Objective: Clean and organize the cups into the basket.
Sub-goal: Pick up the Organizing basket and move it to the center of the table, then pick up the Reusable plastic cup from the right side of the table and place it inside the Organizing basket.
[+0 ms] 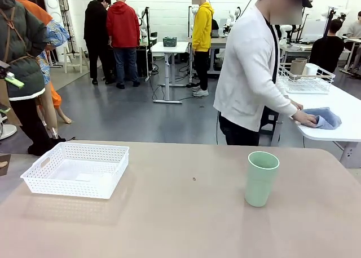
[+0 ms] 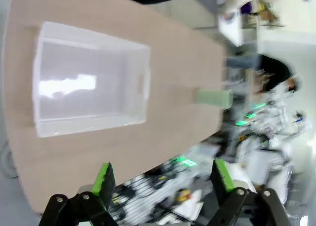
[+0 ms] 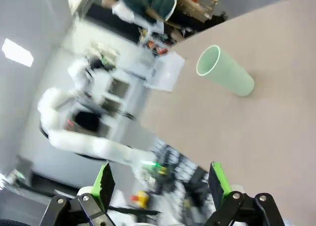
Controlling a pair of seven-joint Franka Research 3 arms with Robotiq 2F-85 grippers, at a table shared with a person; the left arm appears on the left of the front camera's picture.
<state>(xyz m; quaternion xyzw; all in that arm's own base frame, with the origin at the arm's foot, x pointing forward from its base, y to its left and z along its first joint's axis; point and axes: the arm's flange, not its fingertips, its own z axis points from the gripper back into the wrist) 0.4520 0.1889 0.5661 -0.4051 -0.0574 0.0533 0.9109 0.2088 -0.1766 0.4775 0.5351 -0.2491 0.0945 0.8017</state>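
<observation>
Mint-green cup [image 1: 262, 178] stood upright, mouth up, on the tan table [image 1: 186, 224], toward our right side. White lattice basket [image 1: 67, 187] sat well apart from it at the table's left, its floor bare. A small dark speck [image 1: 194, 179] lay on the bare tabletop between the two. Beyond the far edge a person in a white top stood turned toward a neighbouring white table, one hand [image 1: 305, 119] pressed on a blue cloth [image 1: 327, 118]. On that same table we noted a white wire-frame basket [image 1: 316, 84] holding a brown cup [image 1: 298, 65], with a pale object beside it that we could not identify.

Left gripper [image 2: 162, 177] hung high over the table, released, green-padded fingers [image 2: 104, 176] spread wide. Its blurred camera looked down on the basket [image 2: 89, 125], with the cup [image 2: 213, 97] beyond. Right gripper [image 3: 160, 179] was likewise released, fingers [image 3: 216, 179] wide apart, and held well off from the cup [image 3: 226, 73] ahead of it. That wrist was rolled, so the cup appeared tilted in its view.
</observation>
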